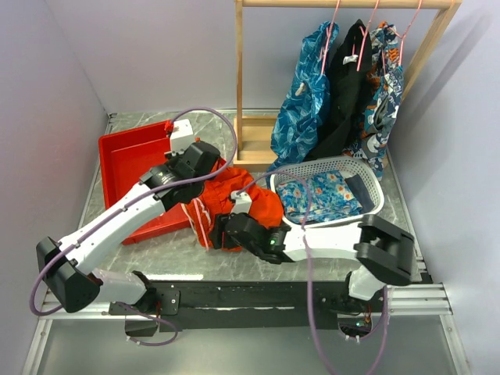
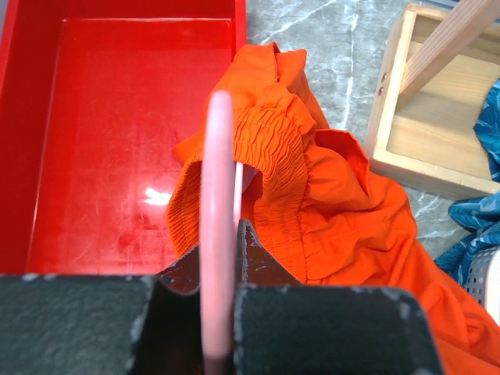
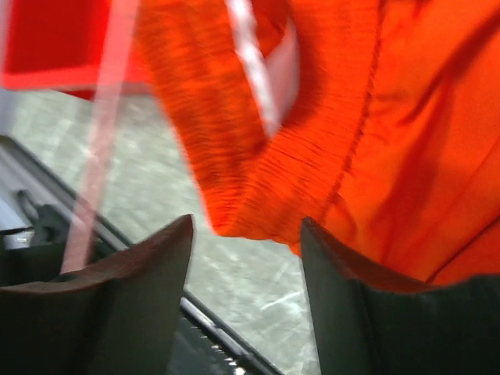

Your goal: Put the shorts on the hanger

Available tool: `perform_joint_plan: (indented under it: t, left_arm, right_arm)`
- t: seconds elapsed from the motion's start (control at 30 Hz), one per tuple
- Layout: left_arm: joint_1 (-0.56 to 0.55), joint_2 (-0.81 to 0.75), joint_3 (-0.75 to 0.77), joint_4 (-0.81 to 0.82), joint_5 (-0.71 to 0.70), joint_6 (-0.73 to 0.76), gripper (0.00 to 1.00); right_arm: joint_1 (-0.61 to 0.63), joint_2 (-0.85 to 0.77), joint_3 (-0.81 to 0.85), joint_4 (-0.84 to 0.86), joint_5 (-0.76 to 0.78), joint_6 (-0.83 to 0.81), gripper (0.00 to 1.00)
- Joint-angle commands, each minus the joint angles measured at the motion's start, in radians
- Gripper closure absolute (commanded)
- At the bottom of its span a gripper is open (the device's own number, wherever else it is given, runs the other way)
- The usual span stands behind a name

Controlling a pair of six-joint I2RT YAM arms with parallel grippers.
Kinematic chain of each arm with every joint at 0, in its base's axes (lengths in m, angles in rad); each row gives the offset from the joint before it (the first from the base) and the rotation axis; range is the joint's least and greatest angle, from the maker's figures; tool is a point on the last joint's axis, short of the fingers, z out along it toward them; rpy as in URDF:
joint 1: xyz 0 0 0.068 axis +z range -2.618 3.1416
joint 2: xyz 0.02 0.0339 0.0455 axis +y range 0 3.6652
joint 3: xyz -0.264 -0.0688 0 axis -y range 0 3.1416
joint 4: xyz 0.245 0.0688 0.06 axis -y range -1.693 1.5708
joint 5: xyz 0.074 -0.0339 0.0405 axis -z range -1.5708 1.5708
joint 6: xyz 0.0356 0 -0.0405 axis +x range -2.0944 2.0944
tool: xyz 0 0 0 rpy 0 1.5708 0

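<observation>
Black and rough-textured, the two fingers of the left gripper (image 2: 221, 273) are clamped on the thin pink wire hanger (image 2: 217, 180). Its wire runs straight up between them in the left wrist view, and its far end slips behind the gathered elastic waistband of the bright orange-red fabric shorts (image 2: 336, 203).

The right gripper (image 3: 246, 234) sits low against the same garment with its dark jaws apart and nothing between them. The crinkled edge of the shorts hangs just beyond the gap, and a blurred pink line of hanger wire slants down at the left of the right wrist view. Below it lies the grey marbled tabletop (image 3: 156, 195).

Seen from above, the white left arm (image 1: 117, 223) and the white right arm (image 1: 324, 244) reach in from the near edge and meet at the shorts. These sit bunched in a heap in the middle of the table. On their left, just beside them, is the right wall of the shallow red plastic bin (image 1: 125, 160). On their right is the white perforated oval laundry basket (image 1: 367, 183), and a blue floral garment (image 1: 320, 195) lies inside it.

Farther back, the pale wooden rack frame (image 1: 251, 133) stands with its base on the table. From its top rail hang a blue patterned garment (image 1: 305, 109), a black garment (image 1: 348, 86) and a second blue patterned piece (image 1: 384, 94).
</observation>
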Motion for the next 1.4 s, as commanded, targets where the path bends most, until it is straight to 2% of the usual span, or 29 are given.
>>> perform_joint_plan:
  t: [0.0,0.07,0.3,0.33,0.37,0.53,0.6,0.8,0.83,0.9,1.17,1.37]
  left_arm:
    - [0.005,-0.036,-0.006,0.062,-0.001,-0.011,0.99]
    - [0.005,-0.037,-0.007,0.064,-0.003,-0.017,0.99]
    - [0.003,-0.059,-0.041,0.101,-0.009,-0.026,0.99]
    - [0.003,-0.059,-0.041,0.097,-0.011,-0.030,0.99]
    - [0.003,-0.060,-0.041,0.097,-0.015,-0.041,0.99]
    - [0.005,-0.079,-0.055,0.120,-0.044,-0.092,0.99]
    - [0.003,-0.083,-0.061,0.145,-0.040,-0.101,0.99]
    - [0.005,-0.067,-0.061,0.143,-0.066,-0.141,0.99]
    - [0.005,-0.067,-0.063,0.142,-0.072,-0.149,0.99]
    - [0.003,-0.060,-0.060,0.142,-0.087,-0.164,0.99]
    - [0.005,-0.013,-0.006,0.050,-0.153,-0.276,0.99]
    - [0.003,-0.019,-0.027,0.088,-0.153,-0.274,0.99]
  right_arm:
    - [-0.021,0.069,0.085,0.002,-0.033,0.044,0.32]
    - [-0.021,0.106,0.121,-0.014,-0.023,0.044,0.27]
    - [-0.033,0.202,0.179,-0.084,0.016,0.076,0.29]
    - [-0.033,0.216,0.181,-0.103,0.022,0.082,0.33]
    - [-0.033,0.219,0.178,-0.111,0.027,0.086,0.42]
    - [-0.032,0.199,0.138,-0.142,0.054,0.101,0.48]
    - [-0.032,0.178,0.118,-0.148,0.065,0.101,0.54]
    - [-0.032,0.120,0.053,-0.136,0.070,0.110,0.83]
    - [-0.032,0.112,0.049,-0.137,0.070,0.112,0.93]
    - [-0.027,0.081,0.037,-0.143,0.083,0.118,1.00]
    - [0.063,-0.110,-0.013,-0.225,0.232,0.150,1.00]
    - [0.103,-0.252,-0.082,-0.254,0.339,0.175,1.00]
